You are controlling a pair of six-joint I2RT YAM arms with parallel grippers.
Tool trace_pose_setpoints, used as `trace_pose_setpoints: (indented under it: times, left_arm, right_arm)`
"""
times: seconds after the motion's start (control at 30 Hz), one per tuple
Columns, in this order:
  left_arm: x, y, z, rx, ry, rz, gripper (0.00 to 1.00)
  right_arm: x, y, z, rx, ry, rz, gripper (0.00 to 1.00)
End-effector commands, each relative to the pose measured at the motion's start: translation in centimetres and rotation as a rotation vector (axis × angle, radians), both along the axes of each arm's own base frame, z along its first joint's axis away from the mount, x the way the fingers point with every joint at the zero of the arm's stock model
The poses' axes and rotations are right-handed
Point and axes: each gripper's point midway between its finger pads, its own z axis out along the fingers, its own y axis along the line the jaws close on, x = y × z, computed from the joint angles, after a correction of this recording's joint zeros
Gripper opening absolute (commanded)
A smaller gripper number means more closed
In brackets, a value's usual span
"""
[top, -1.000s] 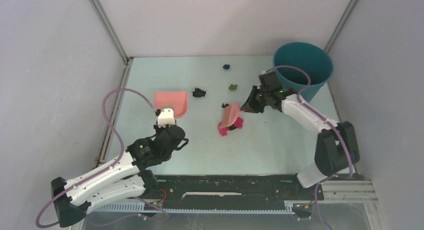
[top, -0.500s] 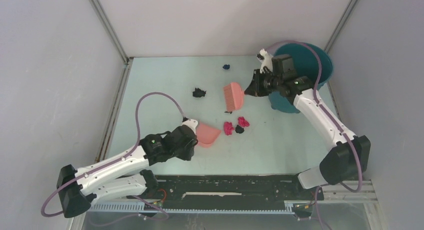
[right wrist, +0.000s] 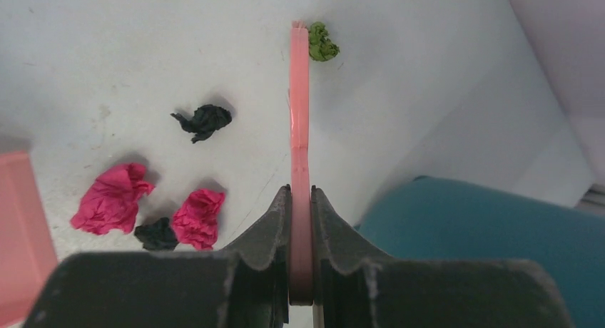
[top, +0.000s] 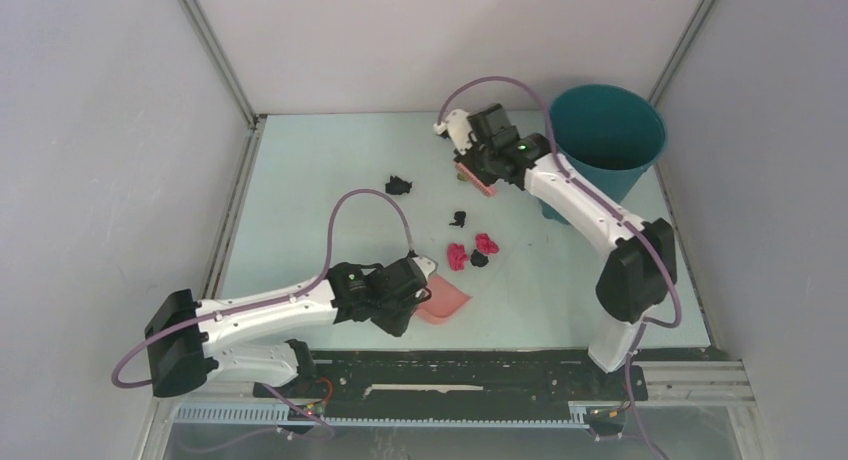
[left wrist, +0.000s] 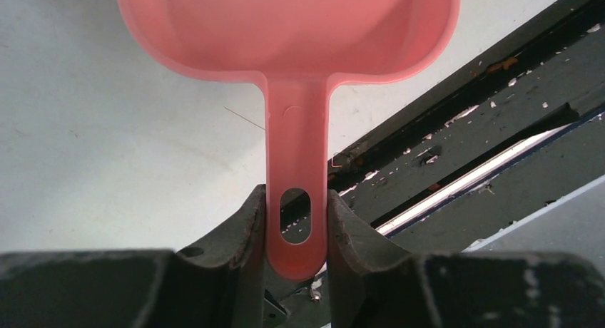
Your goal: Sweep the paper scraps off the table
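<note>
My left gripper (top: 408,282) (left wrist: 296,200) is shut on the handle of the pink dustpan (top: 446,305) (left wrist: 285,28), which lies low near the table's (top: 300,180) front edge. Two magenta scraps (top: 457,256) (top: 487,244) and a black one (top: 479,260) lie just beyond its mouth. Other black scraps (top: 458,218) (top: 399,186) lie farther back. My right gripper (top: 478,158) (right wrist: 300,192) is shut on the pink brush (top: 480,178) (right wrist: 300,107), seen edge-on, at the far side. A green scrap (right wrist: 322,43) lies beside the brush tip. A dark blue scrap peeks out by my right gripper; no white scrap shows.
The teal round bin (top: 607,130) (right wrist: 471,228) stands at the back right, close to my right arm. The black rail (top: 470,365) (left wrist: 464,142) runs along the front edge just in front of the dustpan. Grey walls close in the table on three sides.
My left arm carried the dustpan from the left-centre to the front, below the magenta scraps. My right arm swung the brush from those scraps back to the far side, by the green scrap.
</note>
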Motion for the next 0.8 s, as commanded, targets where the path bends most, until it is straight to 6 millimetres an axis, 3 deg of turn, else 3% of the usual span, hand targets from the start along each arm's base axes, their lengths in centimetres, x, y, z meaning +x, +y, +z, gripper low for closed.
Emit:
trace_pose_setpoints:
  times: [0.0, 0.17, 0.33, 0.63, 0.77]
  left_arm:
    - [1.2, -1.0, 1.0, -0.014, -0.058, -0.013, 0.0]
    - [2.2, -1.4, 0.7, -0.019, -0.1, 0.034, 0.0]
    - [2.9, -1.9, -0.4, 0.001, -0.108, 0.043, 0.0]
    - [3.8, -2.5, -2.2, 0.043, -0.126, 0.053, 0.0]
    - [4.0, -2.6, -2.5, 0.034, -0.135, 0.061, 0.0]
  right_arm:
    - [1.6, 1.0, 0.3, -0.198, -0.084, 0.079, 0.0]
    - [0.3, 4.3, -3.8, -0.258, 0.008, 0.168, 0.0]
    - [-3.2, 7.2, -5.9, -0.224, 0.154, 0.255, 0.0]
    - [-11.7, 9.4, -3.2, 0.009, 0.455, 0.356, 0.0]
    - [-13.5, 9.5, -1.2, 0.094, 0.497, 0.356, 0.0]
